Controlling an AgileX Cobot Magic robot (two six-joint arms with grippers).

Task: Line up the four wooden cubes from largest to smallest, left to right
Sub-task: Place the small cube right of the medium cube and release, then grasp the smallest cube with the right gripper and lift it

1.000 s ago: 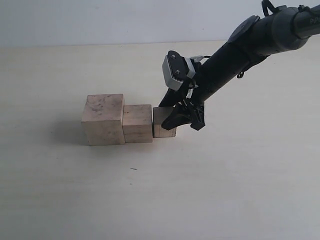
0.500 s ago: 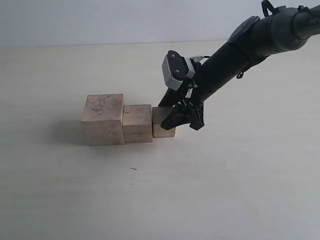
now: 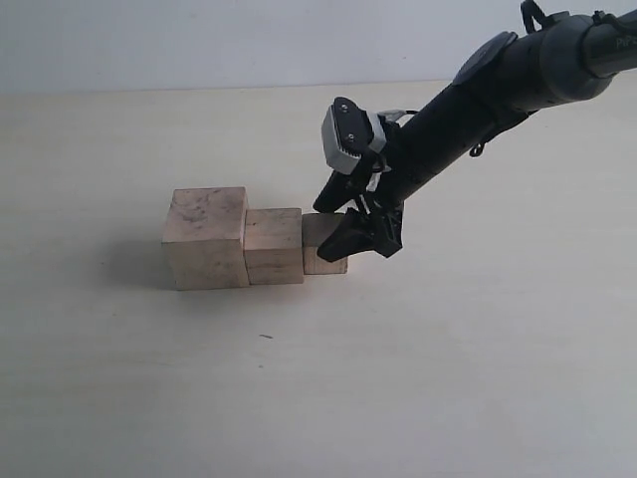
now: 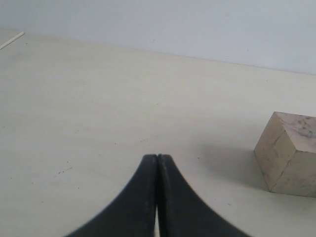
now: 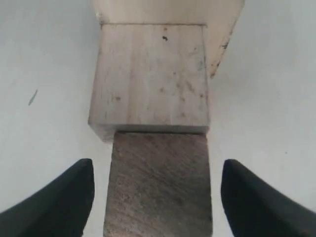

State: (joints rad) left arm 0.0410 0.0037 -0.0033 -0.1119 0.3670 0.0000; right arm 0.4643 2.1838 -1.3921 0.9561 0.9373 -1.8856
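Three of the four wooden cubes stand in a row: the largest cube (image 3: pixel 204 237), the second cube (image 3: pixel 273 244) touching it, and the third cube (image 3: pixel 318 242) just right of that. The smallest cube is not in view. My right gripper (image 3: pixel 356 249) is open, straddling the third cube (image 5: pixel 158 182), with a gap on each side of it. Beyond it lies the second cube (image 5: pixel 150 74). My left gripper (image 4: pixel 157 156) is shut on nothing, high over the table, with the largest cube (image 4: pixel 291 153) off to one side; it does not show in the exterior view.
The pale table (image 3: pixel 448 378) stretches all round the row. The right arm (image 3: pixel 478 95) slants down from the upper right. A thin white strip (image 4: pixel 11 41) lies at the table's far edge in the left wrist view.
The right gripper and the third cube between its fingers have crept slightly left, narrowing the gap to the second cube. The two bigger cubes have not moved.
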